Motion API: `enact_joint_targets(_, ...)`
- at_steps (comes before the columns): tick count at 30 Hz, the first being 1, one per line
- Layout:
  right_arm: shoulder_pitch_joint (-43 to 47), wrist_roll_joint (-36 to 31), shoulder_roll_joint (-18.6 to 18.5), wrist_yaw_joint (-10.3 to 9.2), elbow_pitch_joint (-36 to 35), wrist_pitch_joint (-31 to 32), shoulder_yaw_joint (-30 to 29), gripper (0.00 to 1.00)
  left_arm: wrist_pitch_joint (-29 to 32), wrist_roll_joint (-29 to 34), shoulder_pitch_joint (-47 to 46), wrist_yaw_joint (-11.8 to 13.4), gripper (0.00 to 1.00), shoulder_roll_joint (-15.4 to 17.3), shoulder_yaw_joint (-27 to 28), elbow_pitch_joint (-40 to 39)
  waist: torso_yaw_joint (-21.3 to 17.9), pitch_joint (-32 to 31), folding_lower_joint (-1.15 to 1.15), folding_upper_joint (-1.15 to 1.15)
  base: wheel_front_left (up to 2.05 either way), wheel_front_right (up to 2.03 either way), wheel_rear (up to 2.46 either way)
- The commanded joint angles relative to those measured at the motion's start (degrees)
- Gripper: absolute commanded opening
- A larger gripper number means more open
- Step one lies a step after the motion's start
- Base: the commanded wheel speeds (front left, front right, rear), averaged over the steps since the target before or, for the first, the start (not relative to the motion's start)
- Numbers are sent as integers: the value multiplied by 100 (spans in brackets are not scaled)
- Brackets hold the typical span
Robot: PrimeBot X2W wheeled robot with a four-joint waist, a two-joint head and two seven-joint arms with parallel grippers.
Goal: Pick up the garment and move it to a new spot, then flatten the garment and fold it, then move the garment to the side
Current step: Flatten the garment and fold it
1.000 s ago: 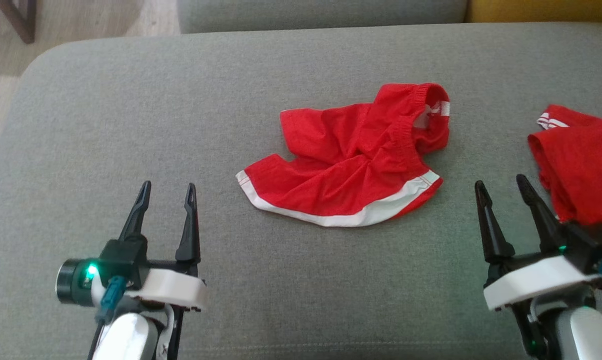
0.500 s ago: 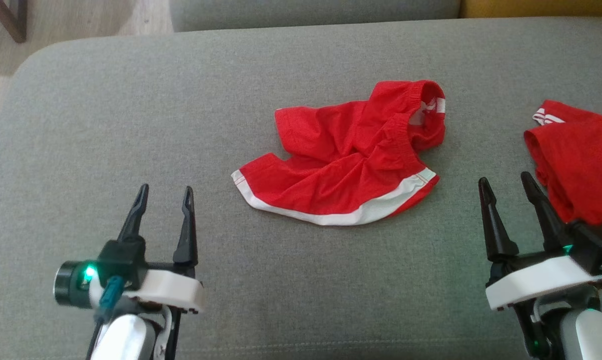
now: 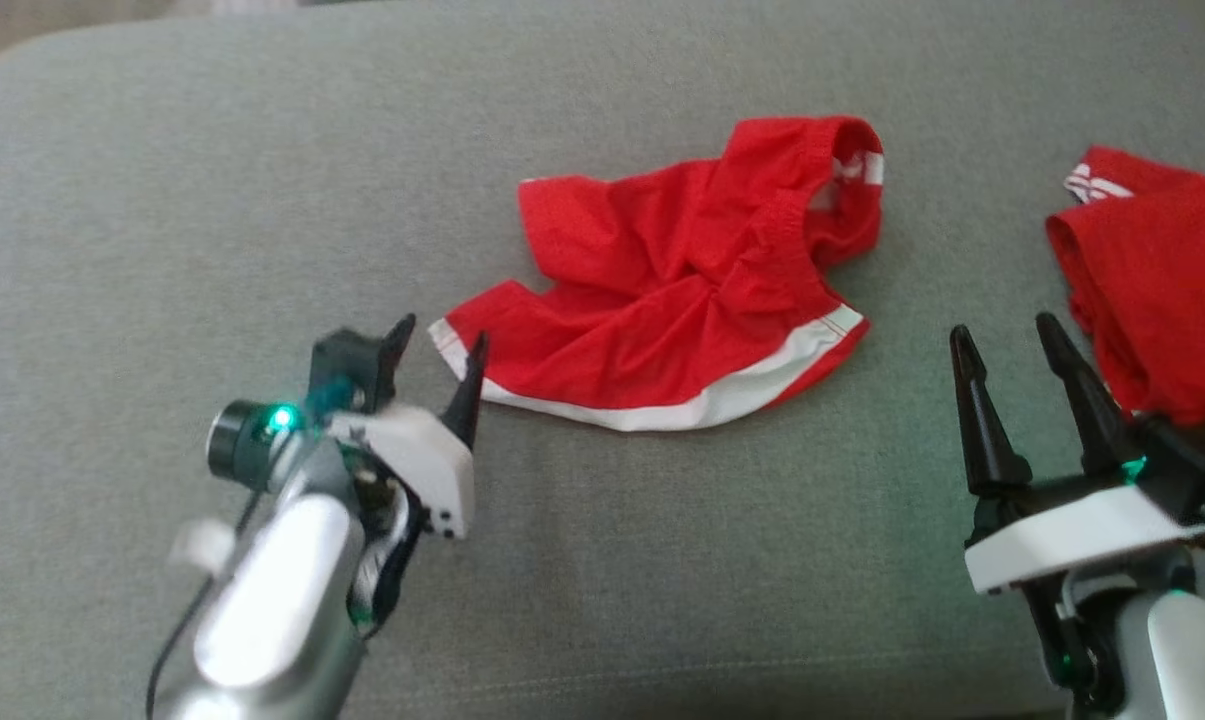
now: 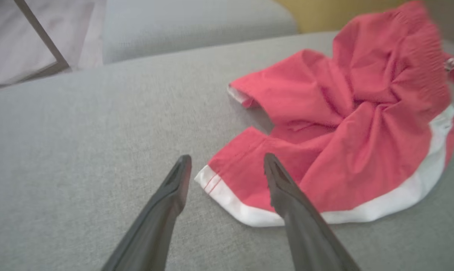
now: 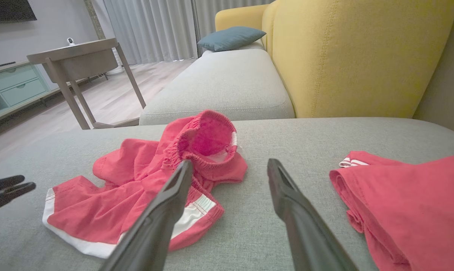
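Currently, the red garment (image 3: 677, 300) with white hem trim lies crumpled near the middle of the grey sofa cushion (image 3: 212, 180). Its waistband is at the right end, toward the back, and its trimmed hem toward the front edge. The left gripper (image 3: 443, 330) is open and empty. Its fingertips are just beside the garment's left hem corner; in the left wrist view that white corner appears between the two fingers. Contact cannot be confirmed. The right gripper (image 3: 1000, 326) is open and empty, toward the front-right of the cushion, well apart from the garment. A second red item (image 3: 1152, 270) lies at the right edge, just beside the right gripper.
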Motion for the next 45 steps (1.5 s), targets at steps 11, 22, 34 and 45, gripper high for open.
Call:
enact_joint_targets(11, -275, 68, -27, 37, -22, -90, 123, 100, 964, -513, -835, -162, 0, 3, 372, 1173, -300, 264, 0, 0, 0, 0, 0)
enact_joint_targets(22, -758, 241, -494, 37, 512, 412, 896, 100, 913, -500, -1083, -232, 0, -26, 242, 1231, -203, 478, 0, 0, 0, 0, 0)
enact_joint_targets(34, -1984, 732, -1269, 37, 1581, 960, 1976, 100, 655, -478, -1367, -249, 0, -187, 87, 1356, 55, 797, 0, 0, 0, 0, 0)
enact_joint_targets(45, -2147, 1381, -1594, 37, 1516, 1058, 2453, 0, 204, -546, -1374, -218, 0, -219, 99, 1427, 105, 755, 0, 0, 0, 0, 0)
